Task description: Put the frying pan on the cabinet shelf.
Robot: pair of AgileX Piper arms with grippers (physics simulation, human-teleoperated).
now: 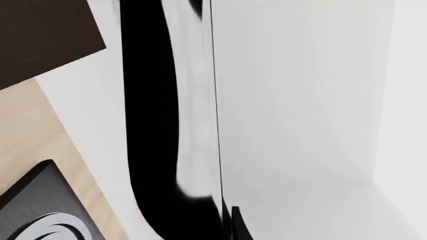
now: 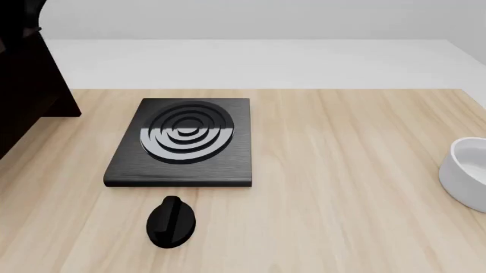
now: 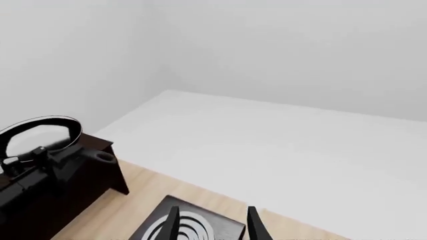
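The frying pan point(image 3: 40, 132) sits raised above the dark cabinet shelf point(image 3: 80, 175) at about ten o'clock of the stove plate point(image 2: 182, 142), held by the left gripper point(image 3: 27, 160), whose jaws are closed on it. The right gripper point(image 3: 212, 222) hangs empty, jaws parted. The knob point(image 2: 171, 223) and white bowl point(image 2: 465, 173) rest on the surface point(image 2: 349, 187).

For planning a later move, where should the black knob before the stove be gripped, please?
Probably pinch the knob by its raised ridge from straight above: it lies flat on the table, and the ridge is its only narrow part.
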